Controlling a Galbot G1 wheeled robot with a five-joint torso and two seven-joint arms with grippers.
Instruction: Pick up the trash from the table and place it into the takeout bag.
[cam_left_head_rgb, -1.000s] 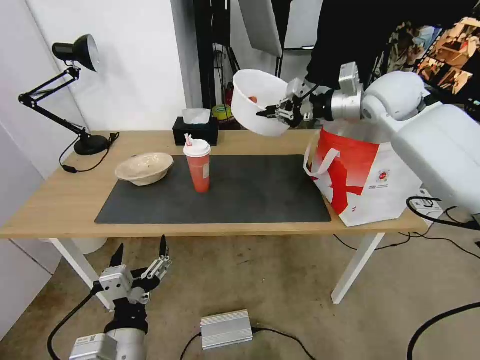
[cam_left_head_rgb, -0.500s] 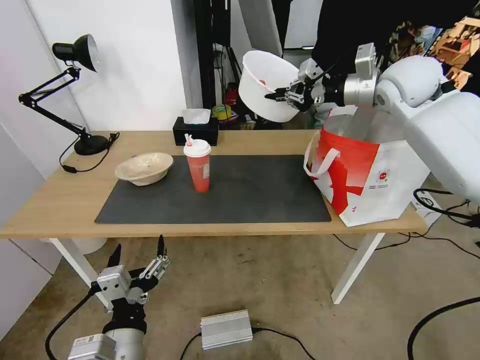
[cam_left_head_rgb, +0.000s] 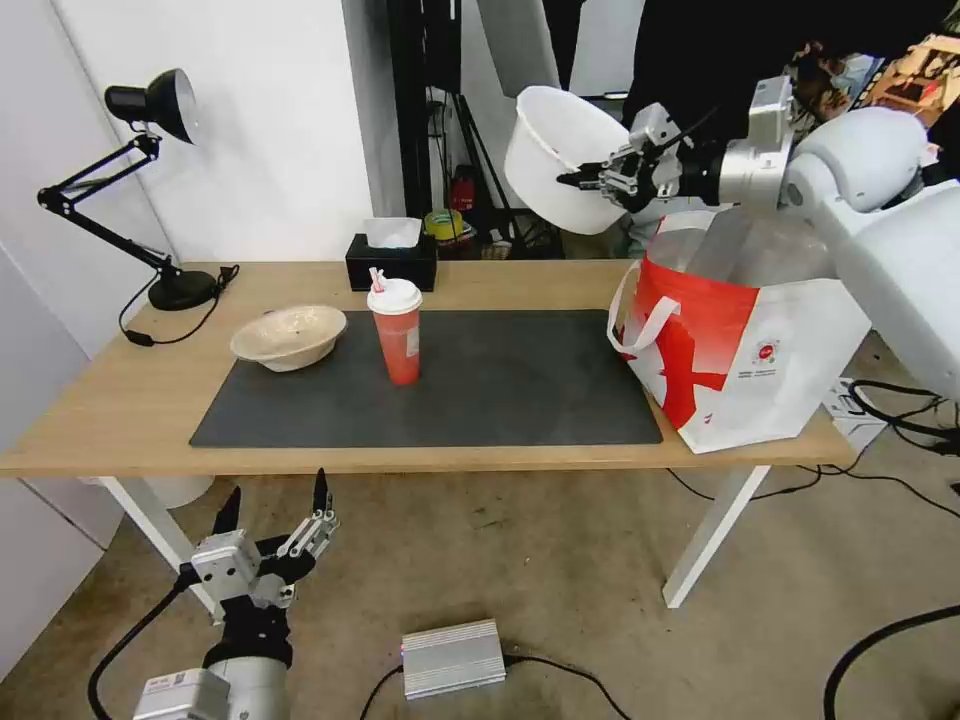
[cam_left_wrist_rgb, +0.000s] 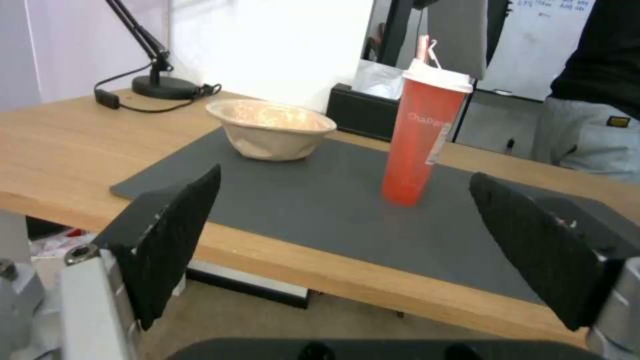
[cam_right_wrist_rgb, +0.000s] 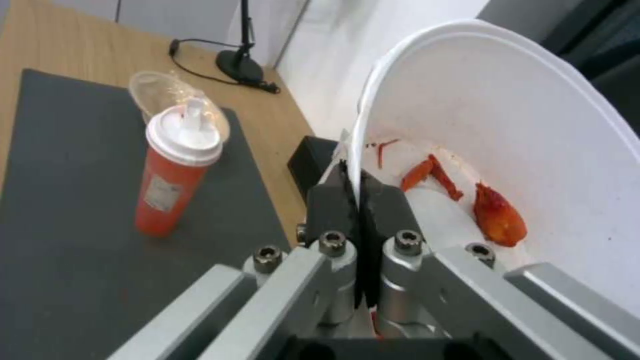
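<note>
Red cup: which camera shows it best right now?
Left wrist view: the red cup stands large and unobstructed on the mat, lid and straw clear. Head view shows it smaller. Right wrist view catches it obliquely from above.

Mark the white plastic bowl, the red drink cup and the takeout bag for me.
white plastic bowl (cam_left_head_rgb: 562, 160), head view, outer wall.
red drink cup (cam_left_head_rgb: 401, 345), head view, red side below the lid.
takeout bag (cam_left_head_rgb: 790, 350), head view, white front panel beside the logo.
</note>
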